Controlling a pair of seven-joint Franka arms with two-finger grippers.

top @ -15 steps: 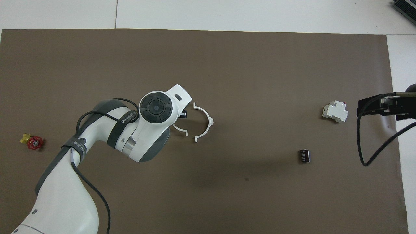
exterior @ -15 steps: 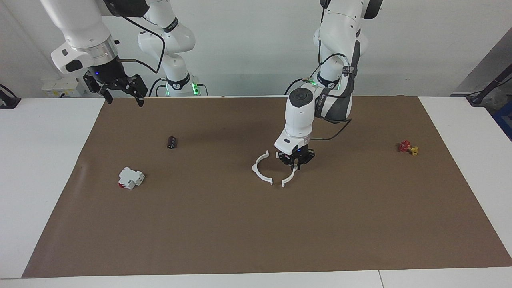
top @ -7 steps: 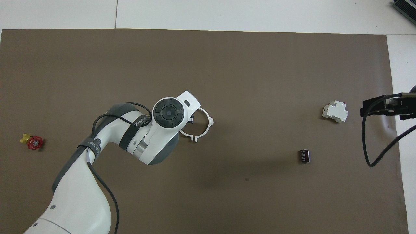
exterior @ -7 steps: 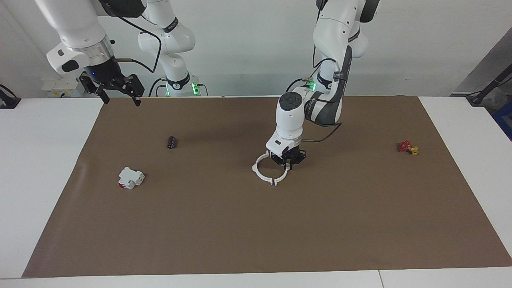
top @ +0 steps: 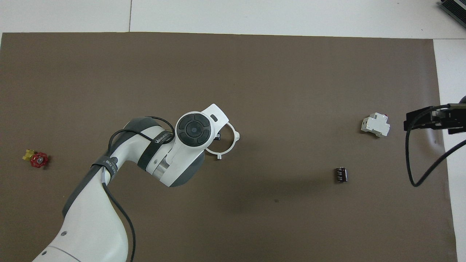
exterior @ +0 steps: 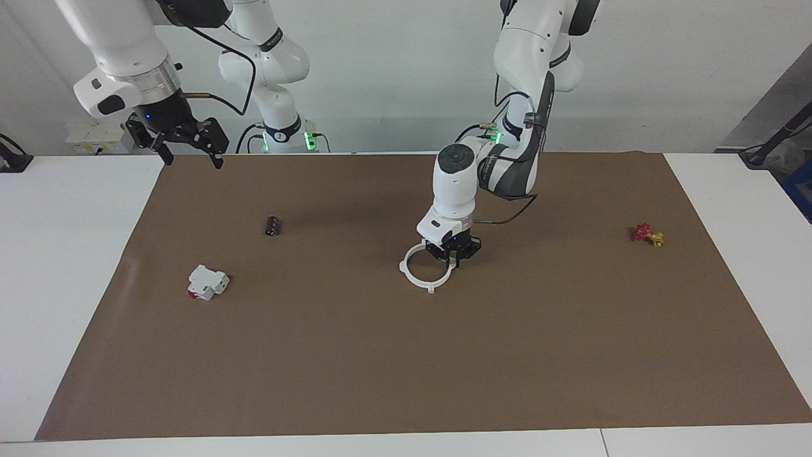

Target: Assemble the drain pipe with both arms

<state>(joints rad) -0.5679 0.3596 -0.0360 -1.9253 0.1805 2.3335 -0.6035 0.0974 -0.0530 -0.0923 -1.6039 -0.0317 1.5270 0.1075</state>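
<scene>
Two thin white plastic half-ring arcs [exterior: 424, 269] [top: 226, 142] lie joined as one flat ring at the middle of the brown mat [exterior: 406, 355] [top: 255, 72]. One small black cylinder [exterior: 273, 225] [top: 341, 174], one blocky white-and-red part [exterior: 207, 282] [top: 375, 124] and one red-and-yellow valve piece [exterior: 647, 234] [top: 35, 159] lie apart. The left gripper [exterior: 453, 256] points straight down, clamped on the arc nearer the left arm's end. The right gripper [exterior: 188, 151] [top: 429, 120] waits, fingers spread, above the middle of the mat's right edge.
</scene>
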